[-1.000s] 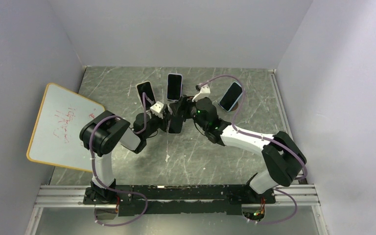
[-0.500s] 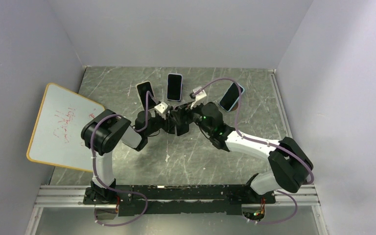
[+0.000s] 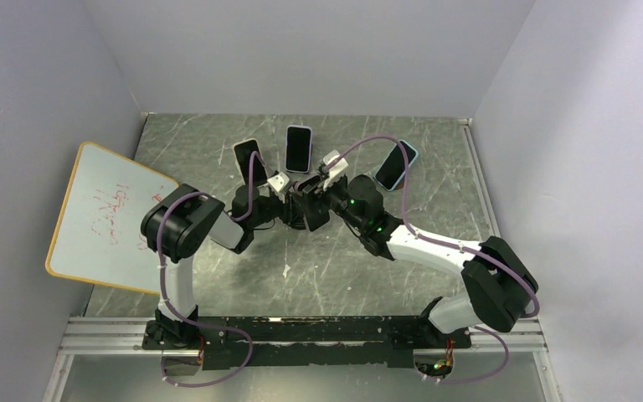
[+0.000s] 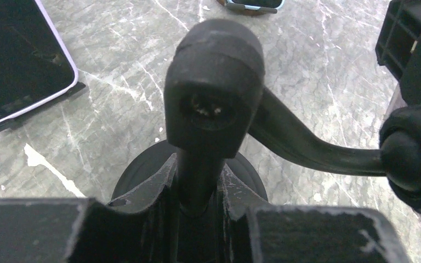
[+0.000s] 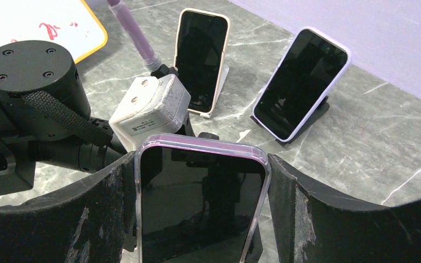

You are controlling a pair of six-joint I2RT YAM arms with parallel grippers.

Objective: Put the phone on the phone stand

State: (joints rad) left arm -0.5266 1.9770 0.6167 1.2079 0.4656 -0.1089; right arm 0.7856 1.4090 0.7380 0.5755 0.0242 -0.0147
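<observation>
Table [image 3: 435, 167]: grey marbled top.

Whiteboard [image 3: 105, 218]: orange-framed, red marks on it, overhanging the table's left edge.

Both arms meet over the middle of the table, nearer the far edge.

Along the far edge, each propped on its own stand: left handset [image 3: 249, 157], middle handset [image 3: 299, 148], right handset [image 3: 395, 165].

Phone [image 5: 197, 186]: clear pink-tinted case, screen dark. It is held upright near the table's middle, seated on the phone stand.

Right gripper [image 5: 204, 213]: clamped on the phone's two long edges.

Phone stand [image 4: 215, 104]: black, with its round base on the table.

Left gripper [image 4: 197, 189]: clenched on the stand's upright stem.
</observation>
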